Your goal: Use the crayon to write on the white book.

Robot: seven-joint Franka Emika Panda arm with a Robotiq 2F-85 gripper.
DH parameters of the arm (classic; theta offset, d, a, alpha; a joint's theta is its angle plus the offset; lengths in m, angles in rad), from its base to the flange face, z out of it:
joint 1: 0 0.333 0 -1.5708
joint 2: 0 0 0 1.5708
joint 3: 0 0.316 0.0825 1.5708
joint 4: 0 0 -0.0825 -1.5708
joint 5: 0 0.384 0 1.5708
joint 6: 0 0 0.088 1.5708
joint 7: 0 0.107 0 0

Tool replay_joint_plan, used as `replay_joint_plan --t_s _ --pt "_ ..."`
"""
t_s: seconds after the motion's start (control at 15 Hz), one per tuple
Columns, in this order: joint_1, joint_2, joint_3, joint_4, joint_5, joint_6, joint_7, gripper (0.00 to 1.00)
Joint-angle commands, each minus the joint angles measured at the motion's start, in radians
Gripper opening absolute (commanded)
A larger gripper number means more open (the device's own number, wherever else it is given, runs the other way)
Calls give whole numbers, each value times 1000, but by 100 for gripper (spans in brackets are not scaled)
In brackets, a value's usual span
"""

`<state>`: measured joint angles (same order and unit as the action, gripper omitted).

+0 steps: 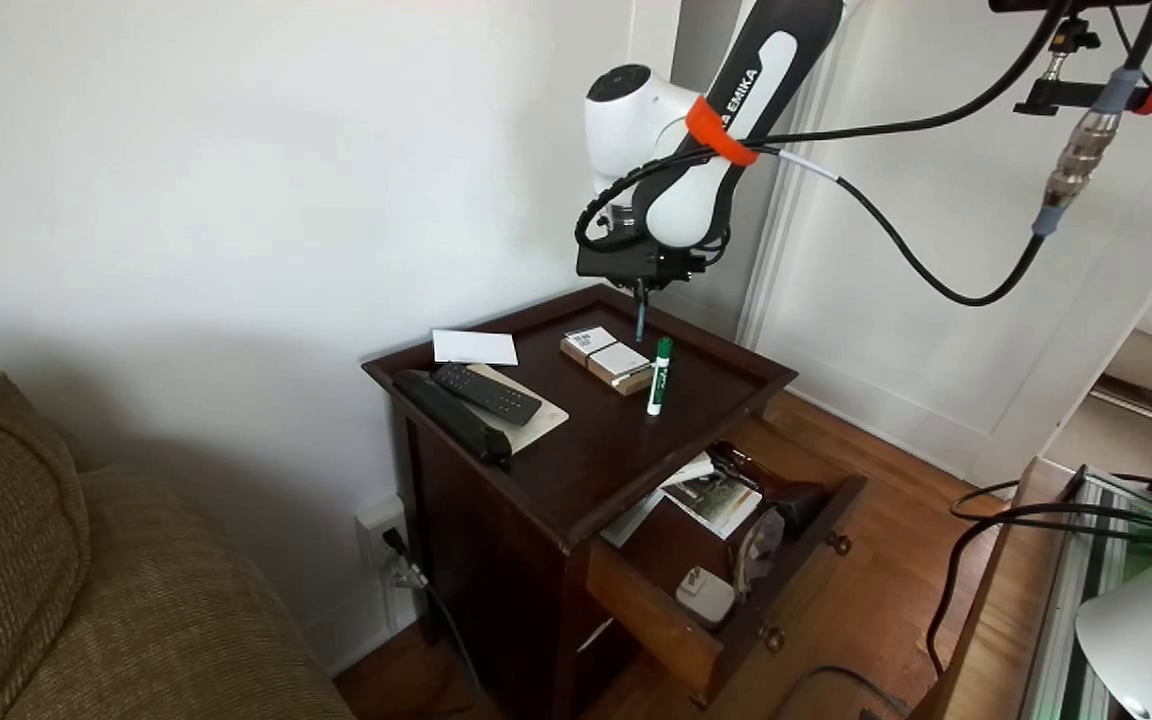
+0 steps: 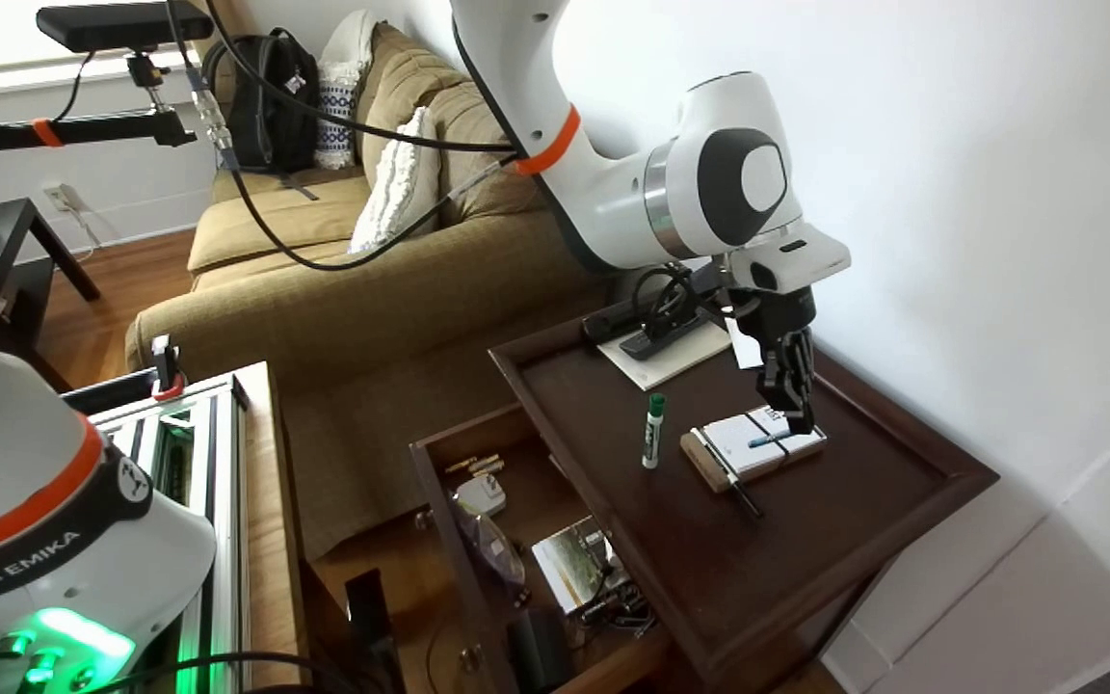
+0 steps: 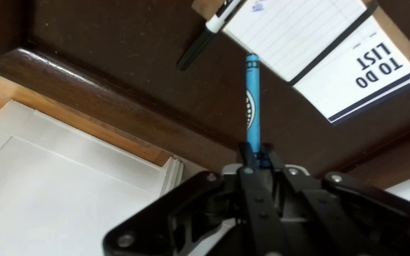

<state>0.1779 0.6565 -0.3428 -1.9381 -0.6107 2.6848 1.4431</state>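
Observation:
A thin blue crayon is held by one end between the fingertips of my gripper, its free tip pointing down. The crayon also shows in both exterior views. The white book is a white lined "TO DO LIST" pad on a brown block, under a black elastic band. The pad lies on the dark tabletop in both exterior views. In the wrist view the crayon's tip appears beside the pad's edge; its height above is unclear. A small purple scribble is on the pad.
A green-capped marker stands upright beside the pad. A black-and-white pen lies against the pad's end. A remote, a black case and a white card lie on the table. A drawer stands open below.

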Motion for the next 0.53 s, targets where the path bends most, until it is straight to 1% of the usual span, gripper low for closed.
replay_joint_plan --t_s 0.0,0.47 --pt "10 31 3 31 32 -12 -21 2" --pt "42 113 -15 89 36 -9 -2 2"
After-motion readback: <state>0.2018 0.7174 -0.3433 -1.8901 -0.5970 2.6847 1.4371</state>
